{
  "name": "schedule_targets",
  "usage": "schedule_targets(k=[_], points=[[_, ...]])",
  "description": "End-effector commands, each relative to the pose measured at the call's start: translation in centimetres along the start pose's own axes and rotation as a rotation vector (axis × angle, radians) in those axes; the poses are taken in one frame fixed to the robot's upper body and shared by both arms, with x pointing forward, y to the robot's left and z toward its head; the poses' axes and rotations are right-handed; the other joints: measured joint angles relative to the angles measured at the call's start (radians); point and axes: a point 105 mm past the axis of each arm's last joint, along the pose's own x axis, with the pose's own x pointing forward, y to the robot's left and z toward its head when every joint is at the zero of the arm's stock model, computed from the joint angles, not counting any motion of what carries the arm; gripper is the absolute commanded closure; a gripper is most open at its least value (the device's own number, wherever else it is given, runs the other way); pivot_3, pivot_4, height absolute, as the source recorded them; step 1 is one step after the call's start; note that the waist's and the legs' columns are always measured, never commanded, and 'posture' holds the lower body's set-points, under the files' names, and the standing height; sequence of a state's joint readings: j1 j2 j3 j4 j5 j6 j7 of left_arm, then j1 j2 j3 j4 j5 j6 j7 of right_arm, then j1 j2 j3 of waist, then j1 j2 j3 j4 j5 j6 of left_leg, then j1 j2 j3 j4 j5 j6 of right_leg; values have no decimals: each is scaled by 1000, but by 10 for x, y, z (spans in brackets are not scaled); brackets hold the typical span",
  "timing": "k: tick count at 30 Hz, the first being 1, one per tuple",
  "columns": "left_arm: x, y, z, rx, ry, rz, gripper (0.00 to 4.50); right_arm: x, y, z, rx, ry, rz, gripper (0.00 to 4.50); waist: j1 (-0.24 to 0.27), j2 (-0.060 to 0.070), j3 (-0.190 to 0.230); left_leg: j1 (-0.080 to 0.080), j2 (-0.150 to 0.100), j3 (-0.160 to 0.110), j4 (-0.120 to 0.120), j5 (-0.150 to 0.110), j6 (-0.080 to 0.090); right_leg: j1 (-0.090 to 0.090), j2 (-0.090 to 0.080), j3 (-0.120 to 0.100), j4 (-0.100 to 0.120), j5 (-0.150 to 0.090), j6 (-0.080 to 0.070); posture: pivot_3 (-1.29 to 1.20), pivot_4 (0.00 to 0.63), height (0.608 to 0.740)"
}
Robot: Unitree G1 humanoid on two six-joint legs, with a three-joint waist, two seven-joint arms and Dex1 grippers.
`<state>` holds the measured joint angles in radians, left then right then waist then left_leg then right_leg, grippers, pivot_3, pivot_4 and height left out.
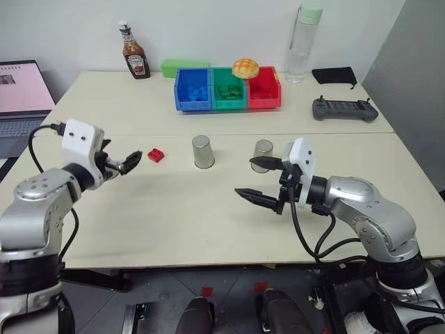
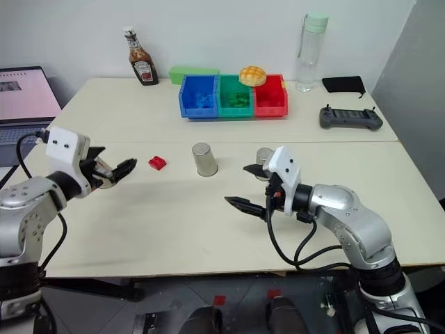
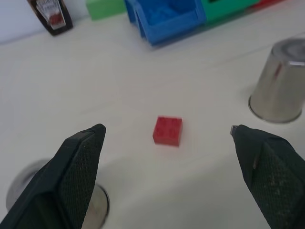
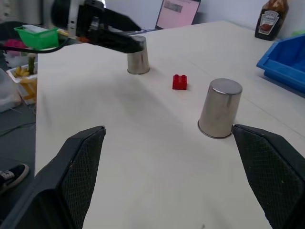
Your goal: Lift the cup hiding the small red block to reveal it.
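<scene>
Both arms are hovering over the table (image 1: 208, 229): right gripper (image 1: 259, 180) spread wide and empty, left gripper (image 1: 126, 164) gaping too. The cup (image 4: 137, 61), set down behind the left fingers, looks light, rigid and slick; grip its sidewalls. The small red block (image 1: 156, 155) is lying uncovered just beside them.

Small red block (image 1: 156, 155): tiny bright red brick, studs up, lying uncovered and flat on the surface, left of centre, nearer the left edge than the right. Three silvery metal cups, all upside down on their rims, slightly tapered. Left cup (image 4: 138, 61) stands near the surface's left edge, just beside the block but apart from it. Middle cup (image 1: 203, 152) sits near the centre, to the block's right, not touching. Right cup (image 1: 263, 152) stands further right, partly hidden, well apart from the block.
</scene>
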<state>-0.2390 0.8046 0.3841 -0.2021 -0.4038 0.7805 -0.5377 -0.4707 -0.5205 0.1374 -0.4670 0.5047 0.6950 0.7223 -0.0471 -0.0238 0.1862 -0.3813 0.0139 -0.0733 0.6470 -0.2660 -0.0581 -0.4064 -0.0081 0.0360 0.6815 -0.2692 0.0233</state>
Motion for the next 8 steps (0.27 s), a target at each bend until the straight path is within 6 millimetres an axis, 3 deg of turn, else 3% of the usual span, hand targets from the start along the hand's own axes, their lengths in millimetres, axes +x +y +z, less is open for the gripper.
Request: schedule_targets(k=[1,4,8], points=[[-20,2,3,7,9,3,32,-6,5,6,-36,-27,40,0,1,0,0,0,0,0,0,0,0,0,0,0,0,0,0,0,150,740],[-28,3,-9,-12,52,1,32,-7,2,4,-40,-21,41,0,3,0,0,0,0,0,0,0,0,0,0,0,0,0,0,0,150,740],[-29,0,-11,-34,48,-19,32,-7,0,3,-47,-17,42,0,6,0,0,0,0,0,1,0,0,1,0,0,0,0,0,0,150,740]])
